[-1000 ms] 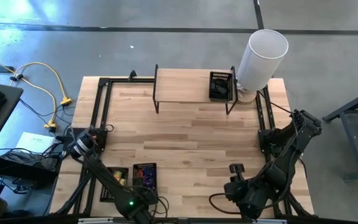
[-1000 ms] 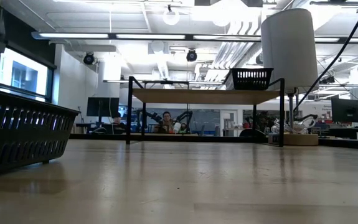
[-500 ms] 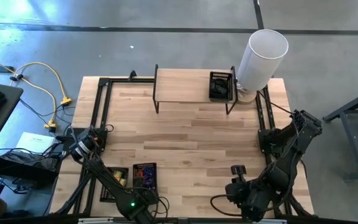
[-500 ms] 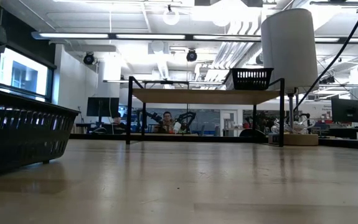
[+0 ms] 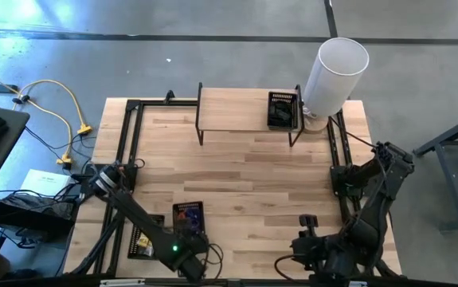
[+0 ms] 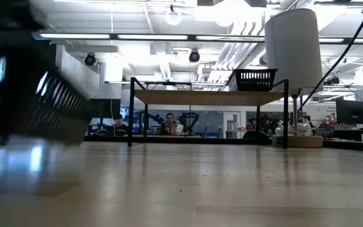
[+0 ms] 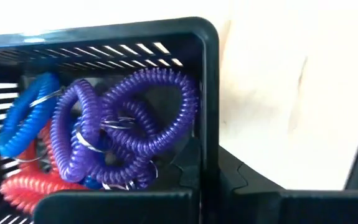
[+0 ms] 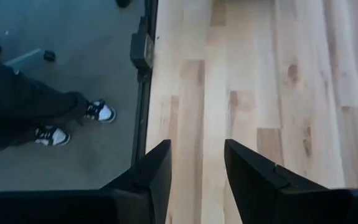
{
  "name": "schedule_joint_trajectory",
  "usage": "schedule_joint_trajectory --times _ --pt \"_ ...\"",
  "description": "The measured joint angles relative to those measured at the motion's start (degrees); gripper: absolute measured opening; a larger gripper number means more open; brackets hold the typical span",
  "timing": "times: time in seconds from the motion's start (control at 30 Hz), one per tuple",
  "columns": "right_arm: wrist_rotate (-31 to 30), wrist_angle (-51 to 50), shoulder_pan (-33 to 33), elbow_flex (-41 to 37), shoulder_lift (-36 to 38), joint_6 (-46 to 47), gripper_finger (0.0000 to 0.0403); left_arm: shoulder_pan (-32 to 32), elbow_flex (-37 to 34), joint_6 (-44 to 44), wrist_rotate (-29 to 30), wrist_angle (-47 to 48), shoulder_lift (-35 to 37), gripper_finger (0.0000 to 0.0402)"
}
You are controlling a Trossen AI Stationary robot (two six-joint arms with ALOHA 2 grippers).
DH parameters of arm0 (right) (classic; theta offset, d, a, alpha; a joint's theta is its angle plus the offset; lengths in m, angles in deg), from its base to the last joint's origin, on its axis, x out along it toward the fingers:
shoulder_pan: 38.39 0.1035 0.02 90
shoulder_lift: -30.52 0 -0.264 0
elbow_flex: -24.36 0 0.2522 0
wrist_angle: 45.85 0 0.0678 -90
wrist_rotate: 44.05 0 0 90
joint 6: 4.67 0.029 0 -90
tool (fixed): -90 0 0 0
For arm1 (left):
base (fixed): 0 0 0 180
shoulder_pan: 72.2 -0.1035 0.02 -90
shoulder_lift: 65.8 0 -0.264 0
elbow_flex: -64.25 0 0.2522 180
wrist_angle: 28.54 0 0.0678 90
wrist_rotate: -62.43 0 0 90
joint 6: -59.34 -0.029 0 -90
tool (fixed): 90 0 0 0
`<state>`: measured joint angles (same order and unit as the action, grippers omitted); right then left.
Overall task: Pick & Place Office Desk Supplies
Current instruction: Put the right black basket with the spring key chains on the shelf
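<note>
Two arms work at the wooden table (image 5: pixel 236 167). Near its front edge, the black mesh tray (image 5: pixel 187 218) holds purple coils (image 7: pixel 135 124), blue coils (image 7: pixel 23 121) and red coils (image 7: pixel 23 190). Left gripper (image 5: pixel 182 249) pinches the tray wall; right gripper (image 8: pixel 197 165) hovers with fingers spread.

Left arm reaches low along the near edge, its pincer (image 5: pixel 187 233) closed; right arm waits folded, its pincer (image 8: pixel 197 163) fingers parted.
</note>
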<state>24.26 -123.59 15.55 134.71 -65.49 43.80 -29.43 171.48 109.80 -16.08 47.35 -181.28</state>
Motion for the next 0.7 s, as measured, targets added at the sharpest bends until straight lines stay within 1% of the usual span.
schedule_joint_trajectory --times 0.2,0.3,0.4,0.5,0.7 --pt "-4.69 -0.03 0.38 0.0 0.0 1.26 0.0136 -3.65 1.21 -4.99 0.3 0.35 6.51 0.0001" --pt "-6.35 -0.25 0.45 0.0 0.0 1.29 0.0136 -6.21 2.75 -7.37 0.24 2.38 9.23 0.0" --pt "-7.58 -1.37 0.42 0.0 0.0 1.29 0.0136 -9.36 6.4 -9.94 0.53 6.74 10.34 0.0" --pt "-9.76 -2.52 0.45 0.0 0.0 1.29 0.0136 -12.64 10.94 -15.47 0.66 12.21 10.37 0.0" --pt "-14.54 -6.13 0.45 0.0 0.0 3.17 0.0136 -20.66 17.94 -26.48 0.59 17.48 10.41 0.0"
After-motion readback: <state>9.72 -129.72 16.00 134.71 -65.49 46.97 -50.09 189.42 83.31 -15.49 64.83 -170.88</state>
